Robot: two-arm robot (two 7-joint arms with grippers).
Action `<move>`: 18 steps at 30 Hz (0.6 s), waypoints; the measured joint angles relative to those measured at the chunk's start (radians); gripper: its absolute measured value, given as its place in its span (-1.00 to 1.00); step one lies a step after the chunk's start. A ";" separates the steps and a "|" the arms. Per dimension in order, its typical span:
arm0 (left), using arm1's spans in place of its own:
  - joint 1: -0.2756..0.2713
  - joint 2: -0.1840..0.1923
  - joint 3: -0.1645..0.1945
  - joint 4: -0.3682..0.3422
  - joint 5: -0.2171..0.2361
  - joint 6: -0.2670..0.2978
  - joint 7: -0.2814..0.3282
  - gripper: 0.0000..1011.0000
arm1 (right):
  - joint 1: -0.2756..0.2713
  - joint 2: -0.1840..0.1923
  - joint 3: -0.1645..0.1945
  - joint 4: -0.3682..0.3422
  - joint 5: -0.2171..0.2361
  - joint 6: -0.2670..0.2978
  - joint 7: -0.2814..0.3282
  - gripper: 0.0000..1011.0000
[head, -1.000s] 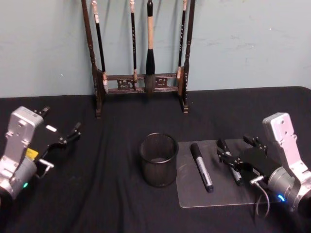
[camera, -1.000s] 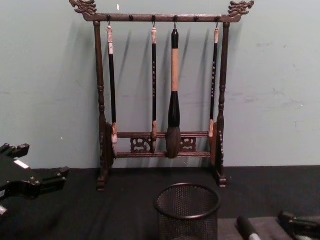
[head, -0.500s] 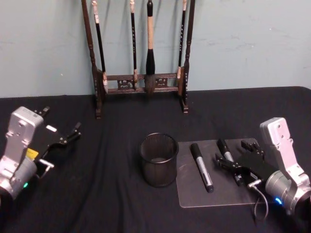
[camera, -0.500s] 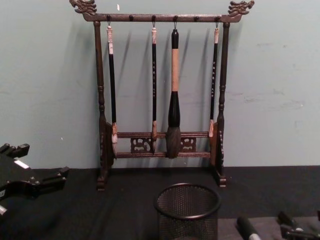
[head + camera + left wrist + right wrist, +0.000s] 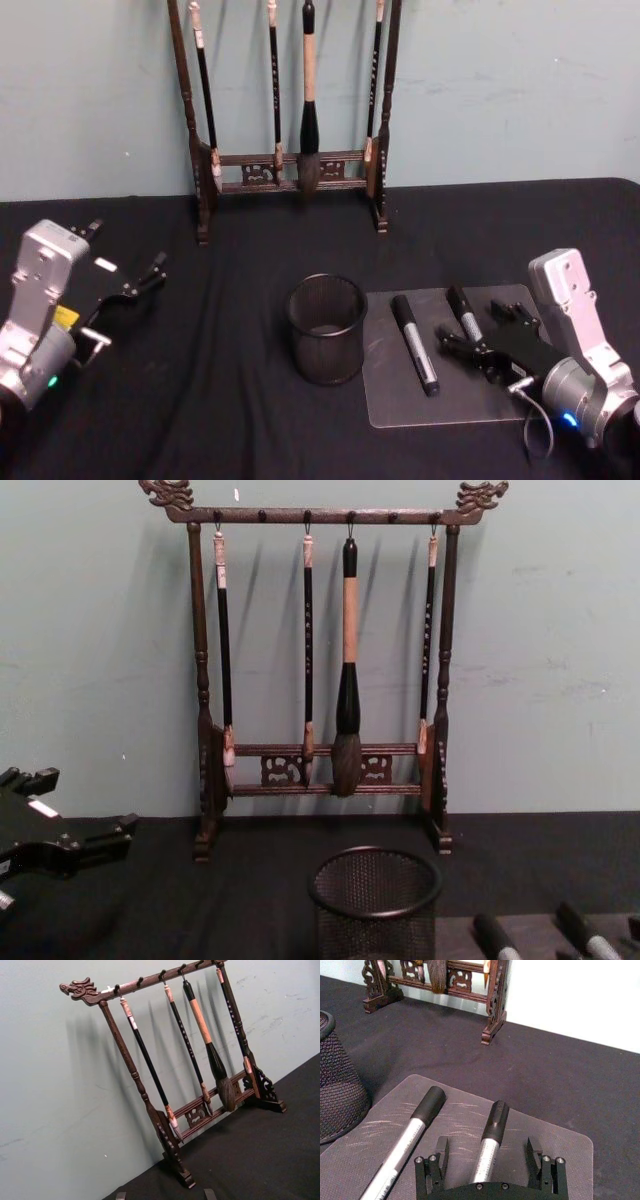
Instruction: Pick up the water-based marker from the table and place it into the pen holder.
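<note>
Two markers (image 5: 414,343) lay on the mat (image 5: 400,405) just right of the pen holder (image 5: 327,328), and your right gripper (image 5: 487,1146) had its fingers apart on each side of the right-hand marker (image 5: 492,1125), which pointed straight out from them; your left gripper (image 5: 127,246) sat far off, fingers apart too.

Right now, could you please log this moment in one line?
right gripper: open around right marker on mat | left gripper: open, parked left | pen holder: empty

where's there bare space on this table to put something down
Widest bare table lies between the left gripper and the pen holder. Also free: the strip between brush rack and holder. Crowded: the mat, with a loose marker and the open right gripper around a second marker.
</note>
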 joint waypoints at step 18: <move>0.000 0.000 0.000 0.000 0.000 0.000 0.000 1.00 | -0.005 -0.029 0.032 0.010 -0.026 0.027 0.034 0.98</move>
